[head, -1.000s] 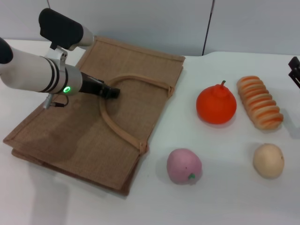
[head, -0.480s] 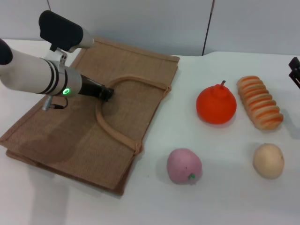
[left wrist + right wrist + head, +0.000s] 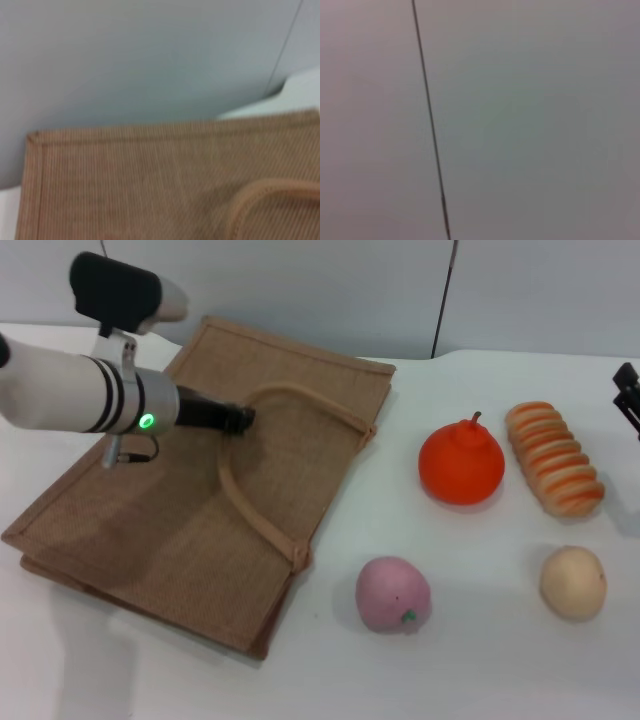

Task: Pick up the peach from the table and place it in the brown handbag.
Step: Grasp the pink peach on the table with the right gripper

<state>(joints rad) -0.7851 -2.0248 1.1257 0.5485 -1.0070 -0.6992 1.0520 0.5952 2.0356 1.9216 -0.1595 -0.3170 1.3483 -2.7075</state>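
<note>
The pink peach (image 3: 393, 594) lies on the white table near the front, right of the brown handbag (image 3: 150, 530). The handbag lies flat, and its woven face fills the lower half of the left wrist view (image 3: 150, 185). My left gripper (image 3: 240, 418) is over the bag's middle, with its dark tip shut on the top of the looped handle (image 3: 262, 400), which is raised a little. Only a dark piece of my right gripper (image 3: 628, 392) shows at the far right edge, well away from the peach.
An orange fruit with a stem (image 3: 461, 464) and a striped bread loaf (image 3: 553, 458) lie at the right. A beige round fruit (image 3: 573, 582) sits front right. A grey wall runs along the table's far edge.
The left gripper rose a little with the handle. The bag slid and turned with it. The fruits and the right arm stayed put.
</note>
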